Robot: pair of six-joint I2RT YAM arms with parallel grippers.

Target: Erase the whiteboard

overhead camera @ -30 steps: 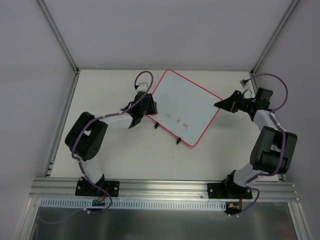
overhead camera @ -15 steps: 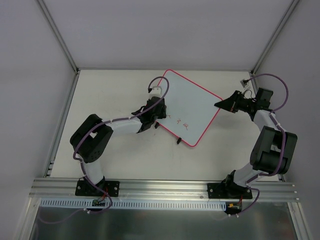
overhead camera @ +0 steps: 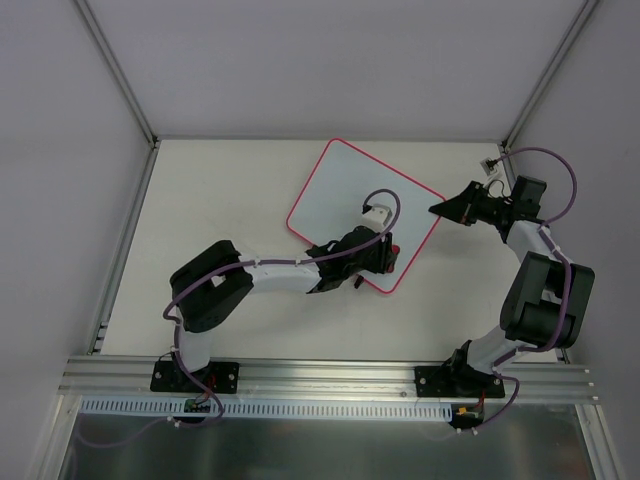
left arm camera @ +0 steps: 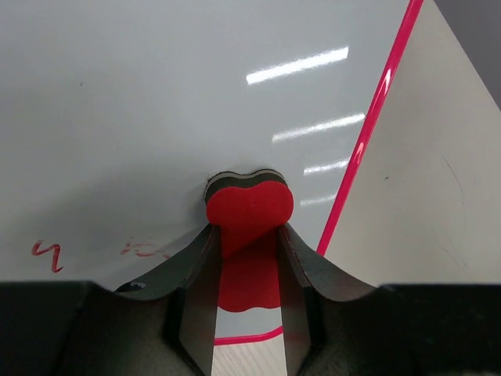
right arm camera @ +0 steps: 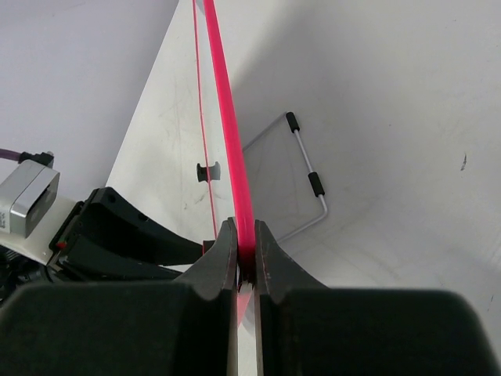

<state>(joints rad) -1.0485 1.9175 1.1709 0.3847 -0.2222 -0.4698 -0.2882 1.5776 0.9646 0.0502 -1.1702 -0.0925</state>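
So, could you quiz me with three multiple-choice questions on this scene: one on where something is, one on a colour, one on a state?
1. Where does the right pincer grip? A. the whiteboard's pink frame; B. a table leg; C. nothing.
2. What colour is the eraser? A. blue; B. green; C. red.
3. The left pincer is: A. open, empty; B. shut on the eraser; C. shut on a pen.
Answers: 1 A, its jaws pinch the frame in the right wrist view; 2 C, it shows red against the white surface; 3 B, the eraser sits clamped between its jaws.
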